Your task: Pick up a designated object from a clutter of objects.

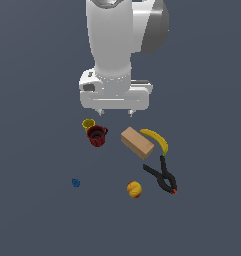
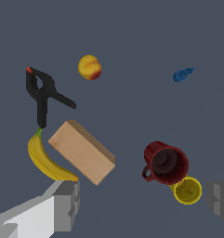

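Note:
The dark red mug (image 1: 97, 135) (image 2: 167, 163) stands upright on the grey floor, its loop handle on the side nearest the wooden block. A smaller yellow cup (image 1: 88, 124) (image 2: 187, 190) touches its far side. My gripper (image 1: 114, 113) (image 2: 143, 204) hangs above and a little behind the mug, open, with nothing between its fingers (image 2: 67, 204). In the wrist view the mug lies between the two fingers, closer to the one beside the yellow cup.
A tan wooden block (image 1: 137, 142) (image 2: 82, 152) lies to the exterior view's right of the mug, with a banana (image 1: 157, 141) (image 2: 43, 160) beyond it. A black clamp (image 1: 163, 176) (image 2: 41, 93), an orange-red fruit (image 1: 134, 189) (image 2: 89, 67) and a tiny blue piece (image 1: 76, 183) (image 2: 183, 74) lie nearer the front.

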Robot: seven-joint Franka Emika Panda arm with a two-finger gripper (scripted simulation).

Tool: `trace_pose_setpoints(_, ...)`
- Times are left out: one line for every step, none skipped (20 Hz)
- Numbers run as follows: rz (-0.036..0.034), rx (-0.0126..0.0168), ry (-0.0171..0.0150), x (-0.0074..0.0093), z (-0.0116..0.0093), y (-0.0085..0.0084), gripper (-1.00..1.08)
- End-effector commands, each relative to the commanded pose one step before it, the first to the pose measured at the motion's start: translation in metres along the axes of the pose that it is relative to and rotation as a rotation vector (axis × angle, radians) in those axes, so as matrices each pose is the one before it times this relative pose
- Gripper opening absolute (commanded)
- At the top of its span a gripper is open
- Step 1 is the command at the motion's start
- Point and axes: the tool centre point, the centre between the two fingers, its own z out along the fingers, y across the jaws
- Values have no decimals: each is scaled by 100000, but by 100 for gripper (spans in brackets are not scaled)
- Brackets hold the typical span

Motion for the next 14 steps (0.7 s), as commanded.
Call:
trace_pose_setpoints(0,0,0,0,0,1,68)
trace_pose_setpoints(-60,-71,-29,-5,-1,-17,68)
trace_pose_setpoints(-126,-151,-65,-19,-14,-8,68)
trace_pose_setpoints(-224,-266,-113,-28,-18,-28,68)
trace_pose_setpoints(-309,-365,-154,-38,-23,-37,68)
trace_pose_setpoints(-322,-374,-154,-39,-22,-35,68)
trace_pose_setpoints(-232,-262,-105,-28,-12,-22,68)
trace_pose_setpoints(-145,-153,-59,-15,-3,-14,68)
trace_pose_setpoints(0,0,0,-7,-3,32,68)
trace_pose_setpoints(0,0,0,15,13,-55,68)
trace_pose_setpoints(115,74,19,-1,-24,28,68)
trace_pose_setpoints(0,0,0,-1,11,28,68)
trace_pose_setpoints(-191,-35,22,-5,45,-8,68)
trace_pose_setpoints(-244,-20,43,-7,80,34,68)
